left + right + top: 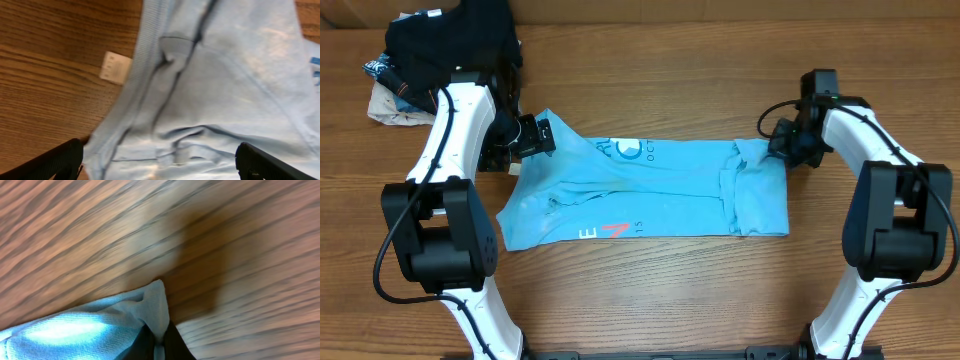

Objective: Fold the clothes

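Overhead gets the whole bench (670, 290): the blue T-shirt (650, 190) lies flat mid-bench, and a dark clothes pile (450, 45) is cut off at the far left corner. The left wrist cam shows the left claw (160, 162) gaping wide over the collar end, plus a white tag (115, 67). The right wrist cam is blurry, but the right claw (156, 342) is pinched on a shirt corner.

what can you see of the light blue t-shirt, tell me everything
The T-shirt is light sky blue, soft knit cotton by the look. It lies flat but wrinkled as a long folded band across the wooden table. Red and white lettering shows near its front edge and a blue print near the back edge. Its ribbed collar and white label lie under the open left gripper. The right gripper is shut on a corner at the other end.
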Available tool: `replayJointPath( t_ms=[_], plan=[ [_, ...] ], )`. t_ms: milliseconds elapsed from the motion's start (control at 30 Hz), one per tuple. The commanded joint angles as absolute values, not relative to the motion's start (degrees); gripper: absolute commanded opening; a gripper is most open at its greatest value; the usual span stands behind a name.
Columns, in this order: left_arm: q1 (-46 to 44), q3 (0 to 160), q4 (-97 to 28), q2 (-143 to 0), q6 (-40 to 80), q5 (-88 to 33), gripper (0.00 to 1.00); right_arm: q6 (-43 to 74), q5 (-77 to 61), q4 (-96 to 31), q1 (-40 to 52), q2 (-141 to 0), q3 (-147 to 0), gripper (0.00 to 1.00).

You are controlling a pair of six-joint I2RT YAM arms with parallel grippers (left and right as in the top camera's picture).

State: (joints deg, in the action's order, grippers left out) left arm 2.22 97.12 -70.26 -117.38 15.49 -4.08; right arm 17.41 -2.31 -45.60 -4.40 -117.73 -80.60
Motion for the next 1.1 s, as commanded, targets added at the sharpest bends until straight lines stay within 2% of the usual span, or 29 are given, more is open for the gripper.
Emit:
replayJointPath(
  t_ms=[0, 67, 167, 200, 300, 333, 400, 600, 767, 833, 867, 967, 1067],
  plan=[
    [1.67, 97.6, -70.13, -117.64, 15.84, -4.32, 1.0, 18.0, 1.69, -45.17, -7.11, -118.39, -81.41, 0.04],
    [1.67, 97.6, -70.13, -117.64, 15.84, -4.32, 1.0, 17.98, 1.67, -44.84, -8.21, -118.37, -81.41, 0.05],
    [1.67, 97.6, -70.0, -117.64, 15.86, -4.32, 1.0, 17.78, 1.65, -45.06, -9.45, -118.37, -81.52, 0.13],
    [1.67, 97.6, -69.97, -117.64, 15.86, -4.32, 1.0, 17.76, 1.65, -45.43, -9.8, -118.37, -81.67, 0.21],
    [1.67, 97.6, -69.97, -117.64, 15.86, -4.32, 1.0, 17.74, 1.69, -48.27, -10.59, -118.3, -83.46, 0.59],
    [1.67, 97.6, -69.97, -117.64, 15.86, -4.32, 1.0, 17.74, 1.8, -49.8, -10.74, -118.3, -84.6, 0.68],
    [1.67, 97.6, -69.97, -117.64, 15.86, -4.32, 1.0, 17.8, 1.89, -53.41, -11.11, -118.28, -87.37, 0.76],
    [1.67, 97.6, -70.0, -117.64, 15.84, -4.29, 1.0, 21.17, 1.8, -66.26, -11.42, -116.9, -98.08, 0.78],
    [1.45, 97.6, -69.41, -117.64, 15.86, -4.32, 1.0, 18.7, -8.93, -71.96, -11.18, -112.64, -102.0, 0.76],
    [1.45, 97.6, -69.36, -117.64, 15.86, -4.36, 1.0, 16.75, -13.3, -74.3, -10.74, -112.44, -101.97, 0.68],
    [1.45, 97.6, -69.41, -117.64, 15.86, -4.34, 1.0, 16.49, -13.89, -75.61, -10.48, -112.6, -101.78, 0.6],
    [1.45, 97.6, -69.41, -117.64, 15.86, -4.34, 1.0, 16.23, -13.56, -78.89, -9.04, -112.75, -98.61, 0.53],
    [1.43, 97.6, -69.34, -117.64, 15.86, -4.34, 1.0, 16.27, -13.61, -78.13, -7.44, -112.75, -93.86, 0.39]
  ],
)
